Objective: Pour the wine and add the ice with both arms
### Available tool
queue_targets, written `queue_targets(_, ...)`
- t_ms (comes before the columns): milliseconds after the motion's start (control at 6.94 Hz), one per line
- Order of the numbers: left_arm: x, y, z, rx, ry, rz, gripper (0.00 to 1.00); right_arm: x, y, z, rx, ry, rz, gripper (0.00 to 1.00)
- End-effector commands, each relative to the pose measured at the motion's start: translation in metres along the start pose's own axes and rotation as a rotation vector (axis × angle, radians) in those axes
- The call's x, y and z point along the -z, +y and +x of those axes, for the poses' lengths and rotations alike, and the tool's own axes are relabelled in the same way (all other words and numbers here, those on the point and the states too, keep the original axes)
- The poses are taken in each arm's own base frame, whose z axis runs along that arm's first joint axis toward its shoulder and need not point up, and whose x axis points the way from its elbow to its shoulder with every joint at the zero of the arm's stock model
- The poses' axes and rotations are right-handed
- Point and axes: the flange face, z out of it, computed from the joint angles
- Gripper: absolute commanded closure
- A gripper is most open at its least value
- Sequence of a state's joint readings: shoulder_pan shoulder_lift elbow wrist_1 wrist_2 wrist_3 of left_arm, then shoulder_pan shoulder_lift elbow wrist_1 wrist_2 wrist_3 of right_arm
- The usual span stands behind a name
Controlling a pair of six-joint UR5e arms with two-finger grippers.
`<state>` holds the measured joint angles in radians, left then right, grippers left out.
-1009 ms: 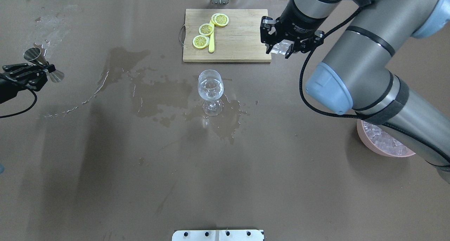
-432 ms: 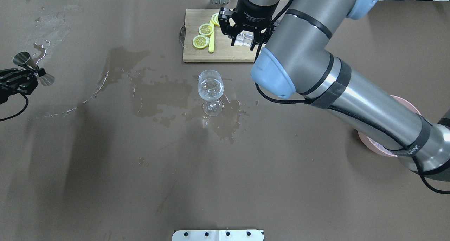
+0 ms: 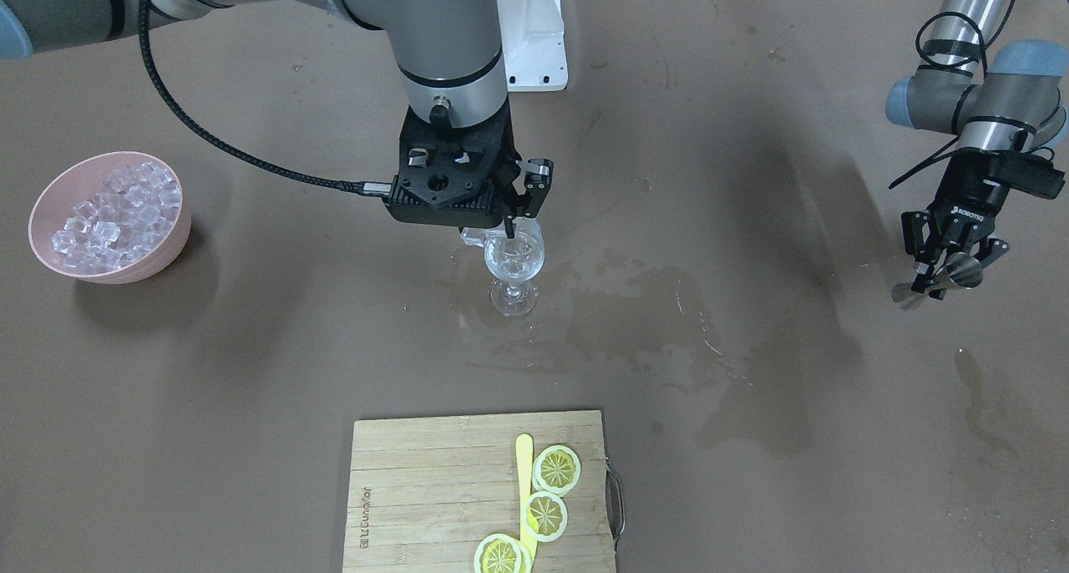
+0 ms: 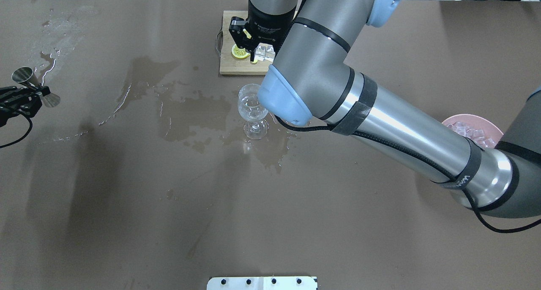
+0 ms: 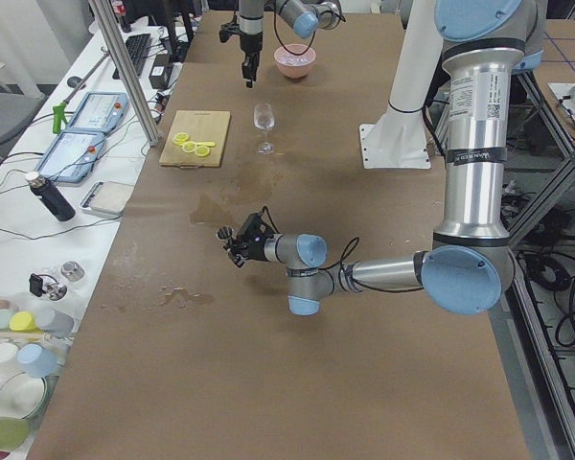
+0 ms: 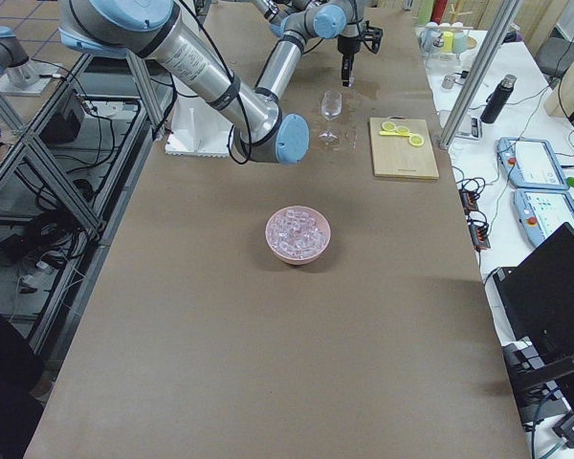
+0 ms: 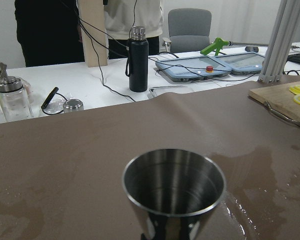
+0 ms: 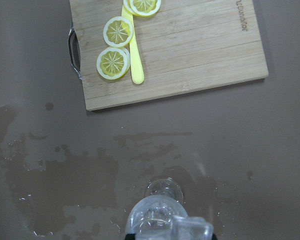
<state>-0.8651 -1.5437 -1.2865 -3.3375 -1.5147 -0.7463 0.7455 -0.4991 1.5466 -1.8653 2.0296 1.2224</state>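
We're on the ice step. Our right gripper point(image 4: 258, 50) is clamped on a small clump of ice point(image 4: 265, 51) and hangs over the wine glass point(image 3: 514, 260), which stands upright mid-table in a wet patch point(image 4: 198, 112). From the front view the ice point(image 3: 474, 238) peeks out just under the gripper point(image 3: 501, 226), level w/ the glass rim and a bit off to one side; the wrist cam shows cubes point(image 8: 187, 227) right above the bowl of the glass point(image 8: 157, 215). The wine point(image 3: 511, 266), a small clear amt, already sits in the glass, so pouring looks done.

Our left gripper point(image 4: 19, 99), far left of the table and well apart from the glass, is closed round the waist of a steel jigger point(image 4: 36, 87); the left wrist cam looks into its cup point(image 7: 174, 187), which seems empty.

Rest of the ice sits in the pink bowl point(image 3: 171, 239) on the right side, away from the glass. Board point(image 3: 434, 481) w/ lemon slices point(image 3: 556, 469) lies on the far side.

Next, we reckon: centre the clump over the rim, come a bit lower, then part the fingers so cubes drop in w/o tipping the glass or splashing
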Motion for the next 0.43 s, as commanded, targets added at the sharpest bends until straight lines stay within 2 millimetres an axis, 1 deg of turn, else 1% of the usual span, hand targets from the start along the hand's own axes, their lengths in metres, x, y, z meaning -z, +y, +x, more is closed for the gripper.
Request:
queue_targets(0, -0.003, 0.003, 0.001, -0.004, -0.01, -0.019, 1.0, -0.013, 0.021, -0.017, 0.018, 0.01, -0.003, 0.86)
queue_targets(144, -0.005, 0.006, -0.001, -0.005, -0.014, -0.023, 1.0, -0.018, 0.029, -0.021, 0.017, 0.017, 0.002, 0.85)
queue_targets(288, -0.009, 0.007, -0.001, -0.005, -0.015, -0.029, 1.0, -0.021, 0.031, -0.021, 0.015, 0.019, -0.002, 0.85)
